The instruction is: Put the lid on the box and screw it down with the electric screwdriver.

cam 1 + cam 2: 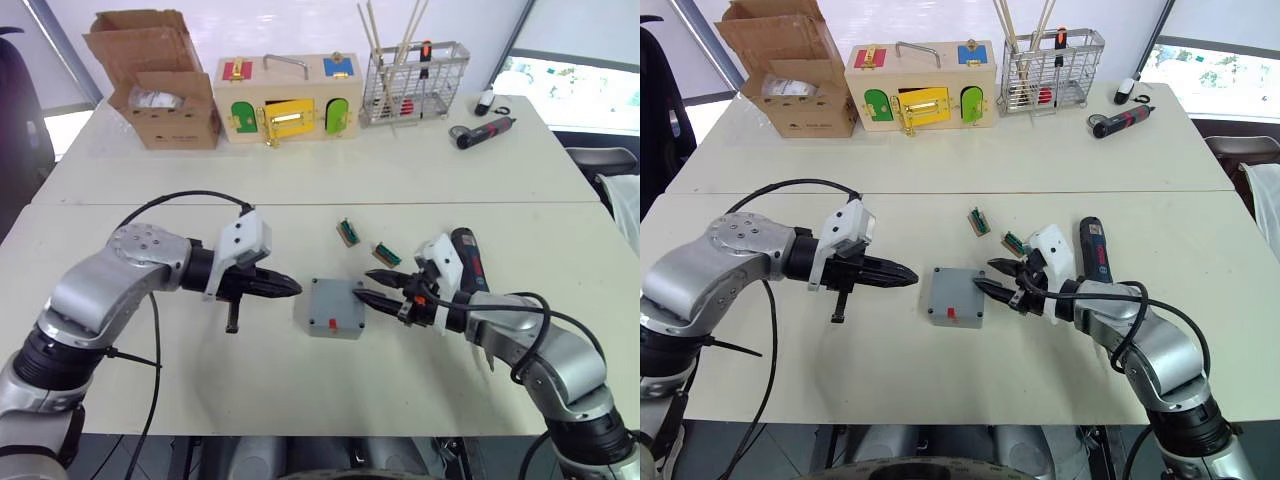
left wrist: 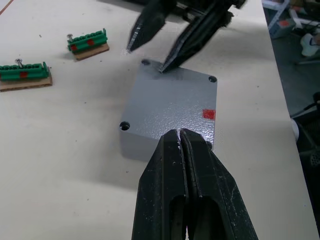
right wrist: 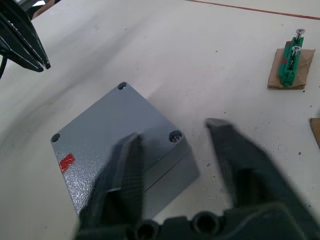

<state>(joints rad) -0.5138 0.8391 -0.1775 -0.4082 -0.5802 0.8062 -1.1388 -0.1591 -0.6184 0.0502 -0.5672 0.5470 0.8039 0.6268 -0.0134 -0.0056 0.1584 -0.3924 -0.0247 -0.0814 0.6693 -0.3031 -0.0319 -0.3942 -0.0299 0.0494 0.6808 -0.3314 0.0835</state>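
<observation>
A pale worktop (image 1: 330, 180), made of two surfaces butted together along a seam, carries the grey box (image 1: 330, 308) with its lid (image 1: 334, 298) on near the front middle, two small green terminal strips (image 1: 347, 232) just behind it, and the electric screwdriver (image 1: 469, 258) to the right. Along the far edge stand a cardboard carton (image 1: 160, 90), a wooden latch box (image 1: 288, 98) and a wire basket (image 1: 414, 84). A smaller red-and-black driver (image 1: 484, 130) lies at the far right.

Bright, even daylight from the windows behind the bench (image 1: 420, 170) washes out the far background to white glare. Shadows on the bench top are soft and faint. Head views are sharp throughout. In the right wrist view, the near fingers (image 3: 247, 160) are blurred, out of focus.
</observation>
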